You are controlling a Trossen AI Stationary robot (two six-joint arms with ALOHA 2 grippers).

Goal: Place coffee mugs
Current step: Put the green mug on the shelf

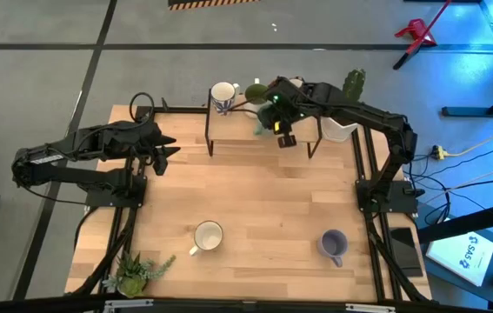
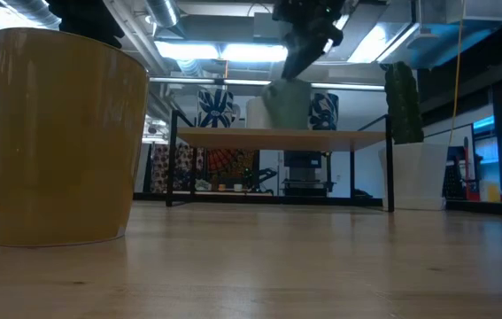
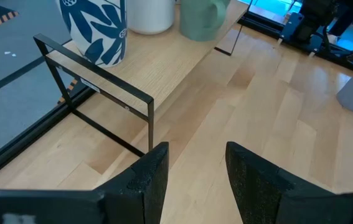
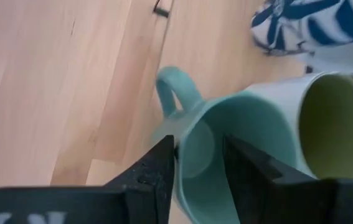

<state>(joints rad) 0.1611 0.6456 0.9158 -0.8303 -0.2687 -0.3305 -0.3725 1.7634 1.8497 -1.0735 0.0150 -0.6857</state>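
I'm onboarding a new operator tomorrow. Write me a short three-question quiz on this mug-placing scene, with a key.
1. True or false: the right tool has let go of the rim of the teal mug on the shelf.
2. Which mug stands on the table nearest the low camera?
A. the lavender mug
B. the pale yellow mug
C. the blue-patterned mug
3. Fill in: the left tool is ____ and holds nothing.

Key: 1 true. 2 B. 3 open.
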